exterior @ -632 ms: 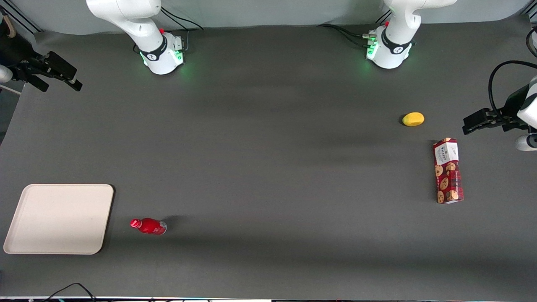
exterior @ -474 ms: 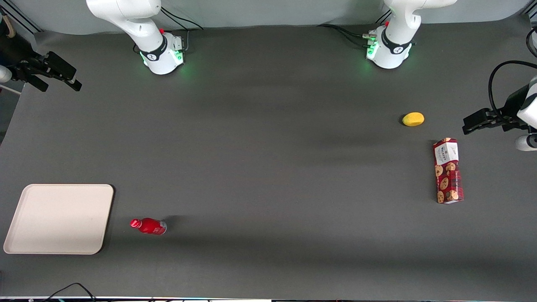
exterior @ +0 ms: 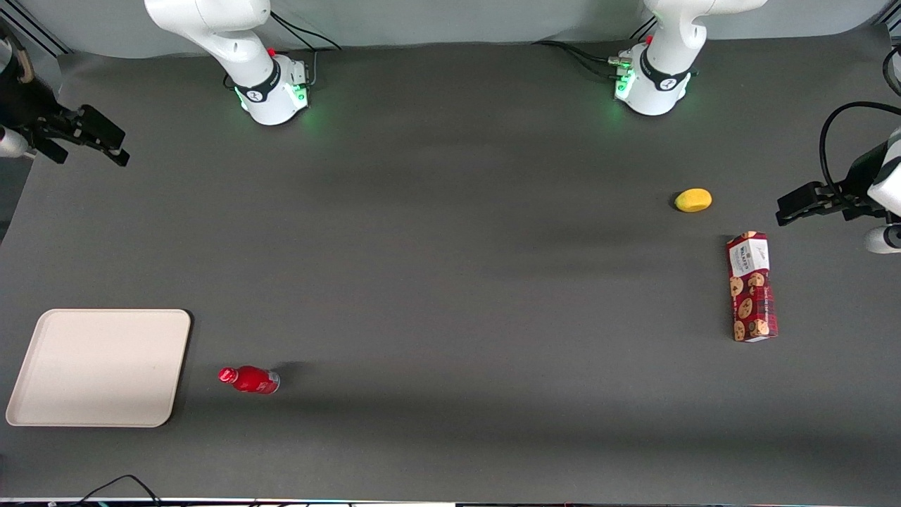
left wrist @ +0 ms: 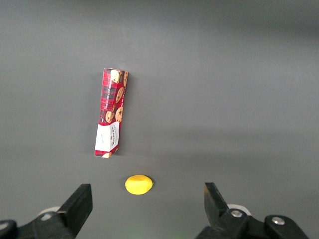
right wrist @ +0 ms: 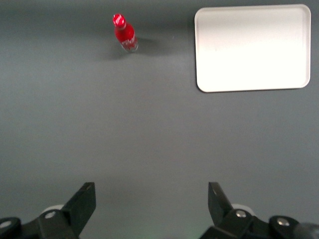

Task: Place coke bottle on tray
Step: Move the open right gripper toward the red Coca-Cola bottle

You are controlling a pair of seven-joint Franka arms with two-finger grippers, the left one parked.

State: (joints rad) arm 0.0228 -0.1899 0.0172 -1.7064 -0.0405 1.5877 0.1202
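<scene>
Red all over, from cap to shoulder, the coke bottle stands on the dark grey table, with a white script logo on its side and a silvery band at its base. In the front view its cap leans toward the tray because of the camera's angle; the right wrist view shows the round red cap from above, with the body tapering down to the paler base. It looks small next to the tray.

The tray is cream-beige, flat and rectangular, with rounded corners and a low raised rim. It lies just beside the bottle, at the working arm's end of the table, with a strip of bare table between them. Nothing rests on it.

The gripper hangs at the working arm's edge of the table, much farther from the front camera than the bottle and the tray and well apart from both. In the right wrist view its two dark fingers stand spread wide with only table between them, holding nothing.

Toward the parked arm's end of the table lie a red cookie box, printed with cookies and flat on its long side, and a small yellow lemon-shaped object near it, slightly farther from the front camera.
</scene>
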